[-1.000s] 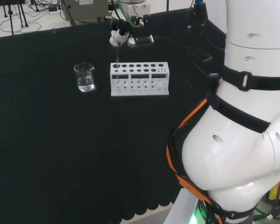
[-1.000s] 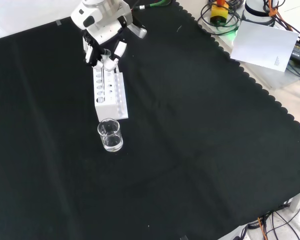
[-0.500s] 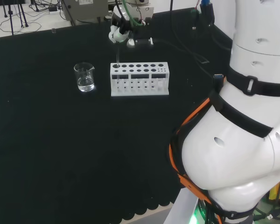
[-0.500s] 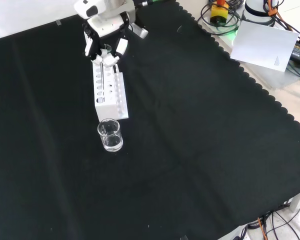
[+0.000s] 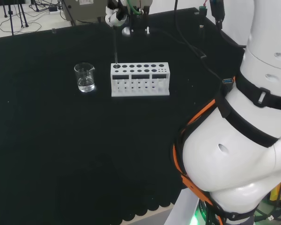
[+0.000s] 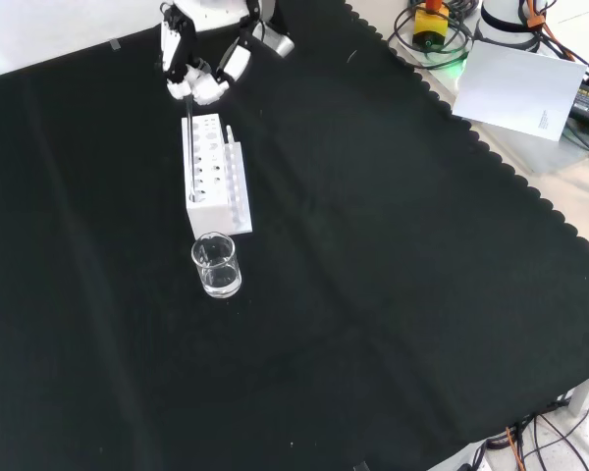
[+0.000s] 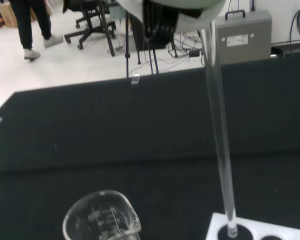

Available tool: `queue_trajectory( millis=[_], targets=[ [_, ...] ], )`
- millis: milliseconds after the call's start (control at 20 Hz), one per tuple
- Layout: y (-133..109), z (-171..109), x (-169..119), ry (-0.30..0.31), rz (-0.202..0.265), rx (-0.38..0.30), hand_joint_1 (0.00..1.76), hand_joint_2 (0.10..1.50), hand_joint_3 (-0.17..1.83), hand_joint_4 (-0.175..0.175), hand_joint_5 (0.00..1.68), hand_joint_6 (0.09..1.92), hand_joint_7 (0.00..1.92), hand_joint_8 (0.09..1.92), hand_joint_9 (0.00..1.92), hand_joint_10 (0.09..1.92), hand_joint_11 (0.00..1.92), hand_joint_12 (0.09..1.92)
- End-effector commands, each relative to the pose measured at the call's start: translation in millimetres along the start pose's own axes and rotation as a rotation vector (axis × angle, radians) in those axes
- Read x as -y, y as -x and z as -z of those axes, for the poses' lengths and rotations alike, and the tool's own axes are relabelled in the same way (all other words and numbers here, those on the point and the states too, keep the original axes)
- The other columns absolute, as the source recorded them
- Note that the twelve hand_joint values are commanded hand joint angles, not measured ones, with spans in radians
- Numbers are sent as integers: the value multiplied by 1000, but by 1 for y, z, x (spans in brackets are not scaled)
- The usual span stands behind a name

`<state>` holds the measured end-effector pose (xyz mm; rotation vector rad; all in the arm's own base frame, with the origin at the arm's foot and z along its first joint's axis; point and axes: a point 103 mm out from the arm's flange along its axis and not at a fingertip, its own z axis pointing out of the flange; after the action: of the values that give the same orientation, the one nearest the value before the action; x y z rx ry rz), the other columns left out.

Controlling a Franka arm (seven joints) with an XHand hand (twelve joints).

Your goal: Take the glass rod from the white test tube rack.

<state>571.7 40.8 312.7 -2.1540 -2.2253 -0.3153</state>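
The hand [image 6: 198, 77] is closed on the top of the glass rod [image 7: 219, 135], whose lower tip sits at the mouth of an end hole of the white test tube rack [image 5: 139, 78]. A straight vertical lift would be advisable, so the tip clears the hole without tipping the rack. A beaker [image 6: 217, 265] stands just beside on the black cloth [image 6: 393, 294]; chairs are seen behind.

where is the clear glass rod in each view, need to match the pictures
Head view: the clear glass rod hangs from the robot hand, its tip at the white test tube rack's left end hole.
Front view: rod over the rack's far end.
Wrist view: rod long and central, its tip at a rack hole.
Shared landmark: the clear glass beaker.
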Motion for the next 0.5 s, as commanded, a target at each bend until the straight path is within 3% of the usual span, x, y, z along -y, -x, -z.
queue_trajectory(
  millis=[50,500],
  targets=[
    [-8,21,10,73,-45,-34,1299,867,400,-175,1075,626,1155,1088,1659,765,1346,1002],
    [-20,40,20,86,-28,-21,1298,945,242,-175,1092,552,1144,1077,1683,746,1352,1036]
  ],
)
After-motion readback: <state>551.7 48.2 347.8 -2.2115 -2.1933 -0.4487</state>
